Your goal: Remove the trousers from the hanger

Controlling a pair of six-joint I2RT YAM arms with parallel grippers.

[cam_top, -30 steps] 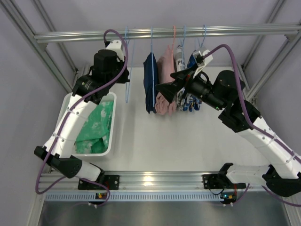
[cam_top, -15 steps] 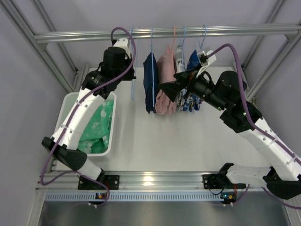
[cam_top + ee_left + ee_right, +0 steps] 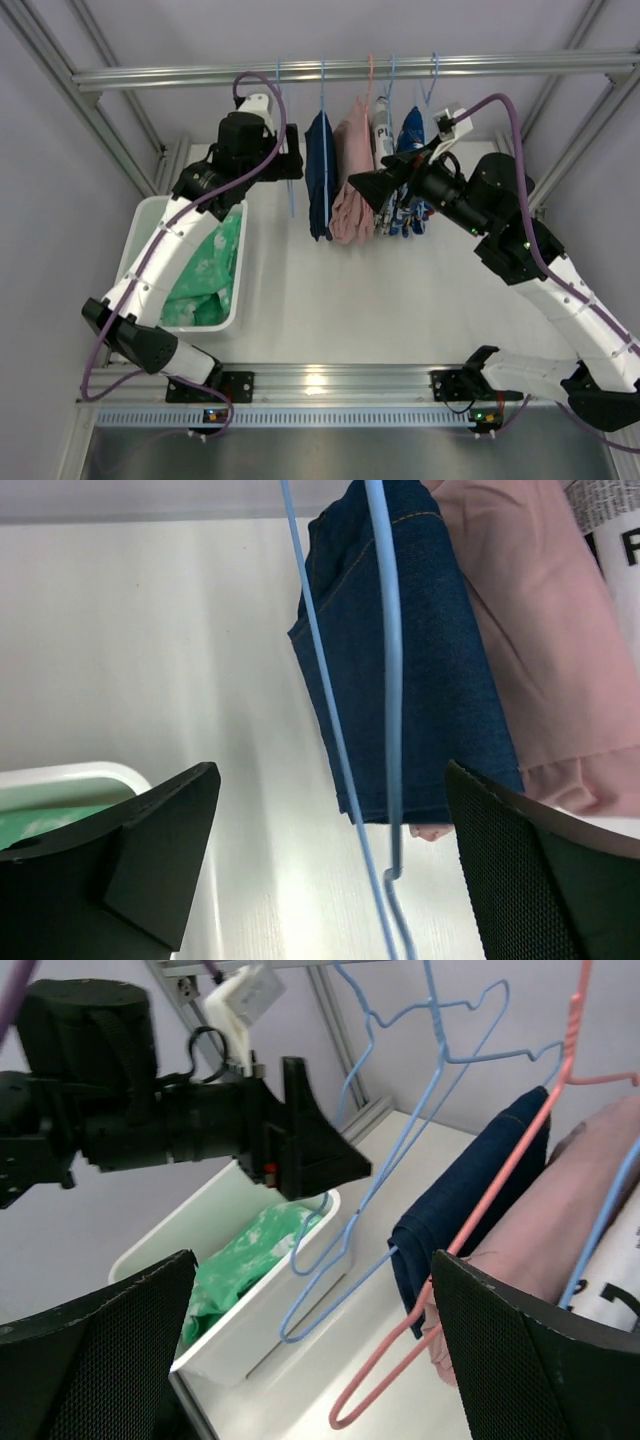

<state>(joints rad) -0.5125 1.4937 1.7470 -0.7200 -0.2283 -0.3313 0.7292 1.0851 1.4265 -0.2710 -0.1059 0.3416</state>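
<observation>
Left edge of the table: white bin (image 3: 241, 290) with the trousers (image 3: 205, 270) inside it, bunched in a heap. They are off the hanger already, so I'd call the removal done.

Handling, if they need a re-grip: soft, limp, light fabric that will sag and drape rather than hold shape. A pinch on a raised fold or the waistband edge should do. Little slip risk, but a loose leg could drag over the bin rim.

Back edge, left of centre: the hanger (image 3: 330, 730) hangs bare from the rail (image 3: 200, 75). It's thin wire, light and springy, and will swing if nudged.

Left gripper (image 3: 332, 775) is up at the hanger, jaws spread wide. Both wires of the loop run through the gap in the wrist view. It isn't pinching anything. Can't tell whether a finger grazes the wire.

Just right of that, on the same rail: navy garment (image 3: 319, 180), then pink garment (image 3: 350, 185), each on its own hanger, hems close above the table.

Right gripper (image 3: 312, 1260) is beside the pink garment, pointing left toward the bare hanger, jaws spread and empty.

Further right: blue-and-white patterned garment (image 3: 412, 215), partly hidden behind the right arm.

Risk: either arm pulling out could snag the bare hanger or the navy garment.
</observation>
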